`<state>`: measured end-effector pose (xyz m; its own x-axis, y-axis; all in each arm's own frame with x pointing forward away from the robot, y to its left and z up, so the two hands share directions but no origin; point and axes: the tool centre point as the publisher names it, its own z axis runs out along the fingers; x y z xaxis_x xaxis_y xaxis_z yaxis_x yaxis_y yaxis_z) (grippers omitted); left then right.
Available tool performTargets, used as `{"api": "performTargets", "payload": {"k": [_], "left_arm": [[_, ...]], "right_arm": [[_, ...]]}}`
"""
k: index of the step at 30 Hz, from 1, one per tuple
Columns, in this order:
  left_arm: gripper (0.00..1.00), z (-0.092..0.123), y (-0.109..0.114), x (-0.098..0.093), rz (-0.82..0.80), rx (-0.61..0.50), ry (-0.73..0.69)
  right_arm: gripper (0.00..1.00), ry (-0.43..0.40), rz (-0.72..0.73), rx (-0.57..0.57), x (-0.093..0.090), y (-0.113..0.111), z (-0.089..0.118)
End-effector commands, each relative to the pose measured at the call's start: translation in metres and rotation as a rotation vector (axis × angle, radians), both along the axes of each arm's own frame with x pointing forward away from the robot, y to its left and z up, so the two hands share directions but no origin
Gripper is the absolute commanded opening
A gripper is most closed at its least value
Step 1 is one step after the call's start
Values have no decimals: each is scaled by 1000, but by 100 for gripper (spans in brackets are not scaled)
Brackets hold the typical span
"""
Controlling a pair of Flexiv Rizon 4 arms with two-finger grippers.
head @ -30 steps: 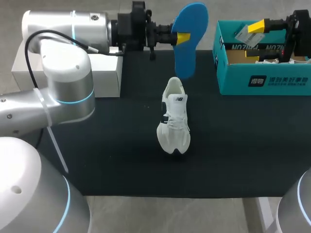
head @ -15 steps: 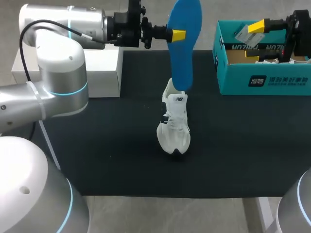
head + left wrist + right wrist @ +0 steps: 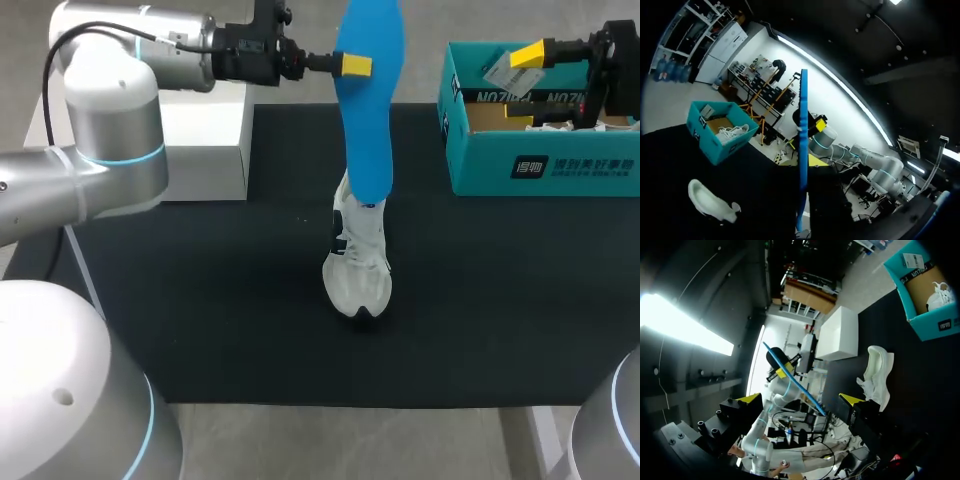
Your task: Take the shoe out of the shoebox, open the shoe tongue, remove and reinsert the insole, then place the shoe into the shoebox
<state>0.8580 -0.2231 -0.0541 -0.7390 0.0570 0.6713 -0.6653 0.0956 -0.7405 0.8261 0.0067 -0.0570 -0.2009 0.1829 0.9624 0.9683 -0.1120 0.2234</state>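
A white shoe [image 3: 358, 258] lies on the black mat [image 3: 200, 300] in the middle of the table, its heel toward the far side. My left gripper [image 3: 352, 66] is shut on a blue insole [image 3: 367, 110], which hangs upright above the shoe. The insole's lower end overlaps the shoe's heel opening; whether it touches cannot be told. In the left wrist view the insole [image 3: 803, 150] shows edge-on, with the shoe [image 3: 710, 202] below and the shoebox [image 3: 715, 142] beyond. My right gripper [image 3: 525, 80] hovers open over the teal shoebox [image 3: 540, 165]. From the right wrist its gripper [image 3: 801, 399] is wide open, the shoe [image 3: 877, 372] ahead of it.
A white box [image 3: 200, 140] stands at the mat's far left, behind my left arm. The shoebox holds the other white shoe and a tag. Bare mat lies to both sides of the shoe and in front of it.
My left gripper swung the insole from tilted to nearly upright and shifted it a little left. Its lower end came down over the shoe's heel. The right arm stayed still.
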Motion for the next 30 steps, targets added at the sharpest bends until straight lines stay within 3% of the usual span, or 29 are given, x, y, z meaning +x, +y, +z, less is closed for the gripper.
{"api": "performTargets", "payload": {"k": [1, 7, 16, 21, 30], "left_arm": [[0, -1, -1, 6, -17, 1, 4], [0, -1, -1, 6, -17, 1, 4], [0, -4, 2, 10, 17, 8, 379], [0, 0, 3, 11, -27, -68, 497], [0, 1, 3, 12, -33, -75, 485]], "right_arm": [[100, 0, -1, 0, 1, 1, 0], [100, 0, -1, 0, 1, 1, 0], [100, 0, -1, 0, 1, 1, 0], [100, 0, -1, 0, 1, 1, 0], [100, 0, -1, 0, 1, 1, 0]]}}
